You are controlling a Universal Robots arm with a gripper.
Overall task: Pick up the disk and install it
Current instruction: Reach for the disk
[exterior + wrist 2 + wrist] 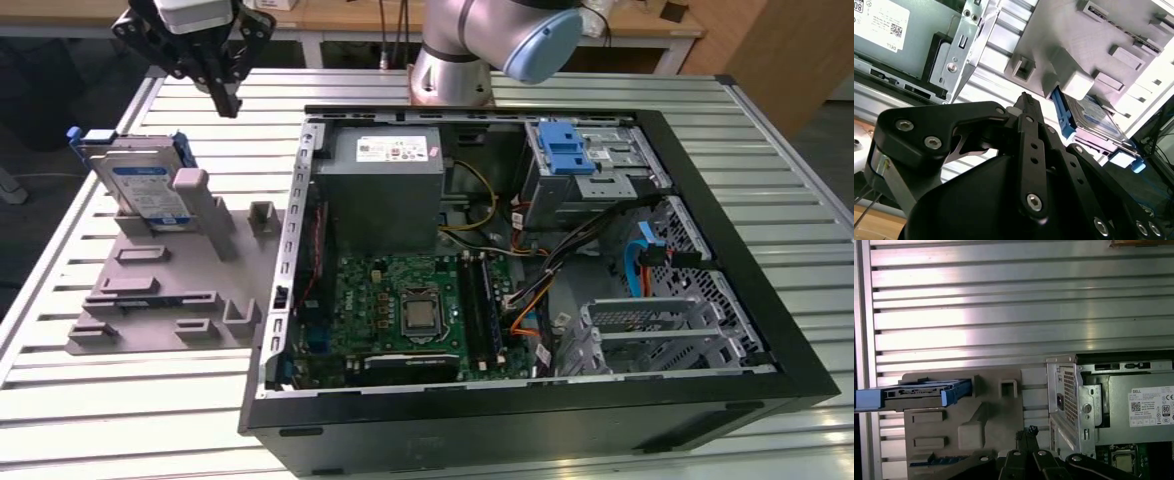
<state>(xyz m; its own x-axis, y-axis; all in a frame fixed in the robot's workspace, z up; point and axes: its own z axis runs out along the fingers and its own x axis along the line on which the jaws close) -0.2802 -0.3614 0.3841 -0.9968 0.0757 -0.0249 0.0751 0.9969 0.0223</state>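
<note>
Hovering in the exterior view, my empty black gripper [224, 100], fingers together, hangs apart from the flat silver disk [144, 185] standing lower, upright in a grey holder [160, 300]. Second wrist view: its blue carrier [1061, 115] lies beyond my fingertips [1026, 102]. First wrist view: a perforated metal case [1069, 390] sits beside me.

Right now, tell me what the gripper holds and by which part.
Nothing. The gripper is shut and empty; the disk stands apart in the grey holder.
</note>
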